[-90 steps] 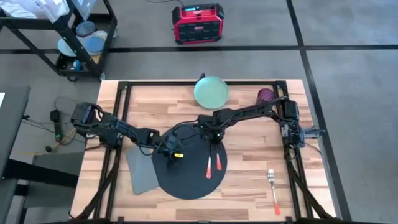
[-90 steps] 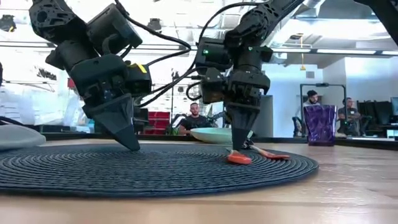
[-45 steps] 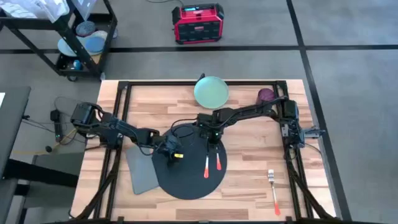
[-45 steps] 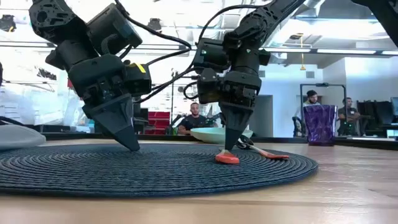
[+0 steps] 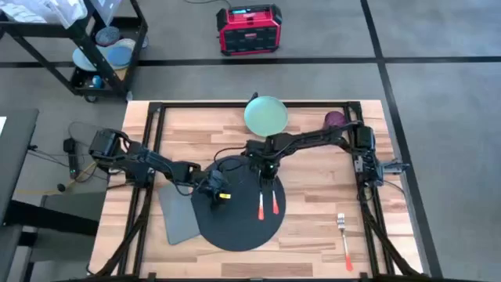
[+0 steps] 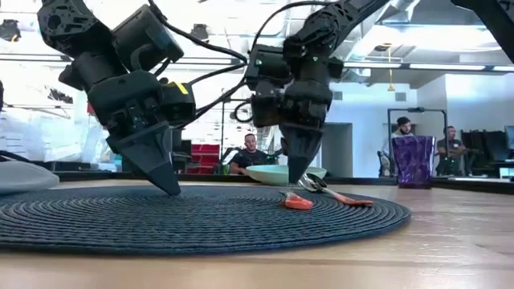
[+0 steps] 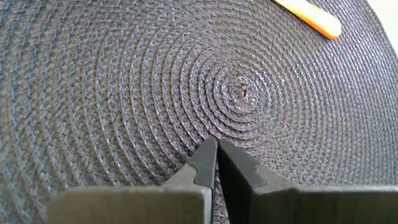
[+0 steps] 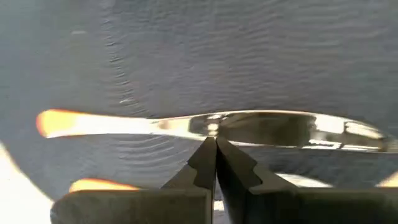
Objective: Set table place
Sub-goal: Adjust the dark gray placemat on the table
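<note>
The round black-grey placemat (image 5: 231, 227) lies flat on the light-wood table (image 5: 321, 188). My left gripper (image 6: 173, 191) is shut, its tips down on the mat near its middle (image 7: 242, 93). My right gripper (image 6: 293, 181) is shut and stands at the mat's far right part, right over an orange-handled knife (image 8: 261, 127). That knife (image 5: 261, 205) and a second orange-handled utensil (image 5: 275, 202) lie side by side on the mat. My left gripper presses its shut fingertips (image 7: 208, 155) on the placemat's woven surface close to the centre. The fingers come from above, slanting down. The mat lies flat under them. My right gripper's shut tips stand at the knife's blade, near its neck (image 8: 211, 127); I cannot tell whether they touch it.
A pale green plate (image 5: 266, 115) and a purple cup (image 5: 335, 120) stand at the table's far edge. A grey napkin (image 5: 176, 215) lies left of the mat, partly under it. An orange-handled fork (image 5: 344, 235) lies near the table's right front.
My right gripper, shut throughout, had its tip down at the knife's orange handle. It has since risen and gone a little toward the table's far left. The knife's handle end has slid slightly toward the table's left on the mat.
</note>
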`<state>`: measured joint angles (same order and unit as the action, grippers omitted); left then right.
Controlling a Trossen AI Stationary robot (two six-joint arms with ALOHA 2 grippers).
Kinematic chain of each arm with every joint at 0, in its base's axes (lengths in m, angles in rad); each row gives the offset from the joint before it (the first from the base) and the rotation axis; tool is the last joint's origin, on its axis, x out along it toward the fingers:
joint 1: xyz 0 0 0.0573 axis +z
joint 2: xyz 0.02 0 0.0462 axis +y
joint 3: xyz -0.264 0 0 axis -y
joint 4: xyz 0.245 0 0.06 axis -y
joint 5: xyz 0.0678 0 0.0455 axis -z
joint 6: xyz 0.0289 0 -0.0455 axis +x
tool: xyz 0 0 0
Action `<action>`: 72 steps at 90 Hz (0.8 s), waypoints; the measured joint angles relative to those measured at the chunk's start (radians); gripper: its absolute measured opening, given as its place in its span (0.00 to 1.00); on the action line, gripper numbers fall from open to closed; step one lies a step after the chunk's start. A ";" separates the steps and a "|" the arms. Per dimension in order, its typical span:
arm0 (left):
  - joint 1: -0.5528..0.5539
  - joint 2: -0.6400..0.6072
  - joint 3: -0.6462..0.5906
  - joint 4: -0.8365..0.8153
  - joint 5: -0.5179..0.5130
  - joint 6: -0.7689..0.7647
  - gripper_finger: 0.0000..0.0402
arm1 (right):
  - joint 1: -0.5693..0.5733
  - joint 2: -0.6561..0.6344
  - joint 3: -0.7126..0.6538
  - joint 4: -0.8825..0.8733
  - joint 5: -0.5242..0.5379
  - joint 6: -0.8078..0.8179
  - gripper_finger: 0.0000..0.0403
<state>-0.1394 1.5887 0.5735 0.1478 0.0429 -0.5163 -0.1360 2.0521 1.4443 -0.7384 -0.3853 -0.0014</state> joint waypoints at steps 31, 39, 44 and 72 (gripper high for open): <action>0.064 0.000 0.000 -0.005 0.102 0.026 0.00 | -0.121 -0.054 0.307 -0.312 0.150 -0.314 0.00; 0.119 0.000 0.029 -0.079 0.141 0.026 0.00 | -0.203 -0.053 0.345 -0.320 0.142 -0.319 0.00; 0.159 -0.007 0.066 -0.165 0.155 0.034 0.00 | -0.257 -0.053 0.346 -0.324 0.109 -0.317 0.00; 0.290 -0.066 0.389 -0.560 0.106 0.272 0.00 | -0.433 -0.051 0.345 -0.418 -0.058 -0.364 0.01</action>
<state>0.1505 1.5227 0.9625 -0.4118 0.1487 -0.2439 -0.5685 2.0010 1.7897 -1.1566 -0.4430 -0.3659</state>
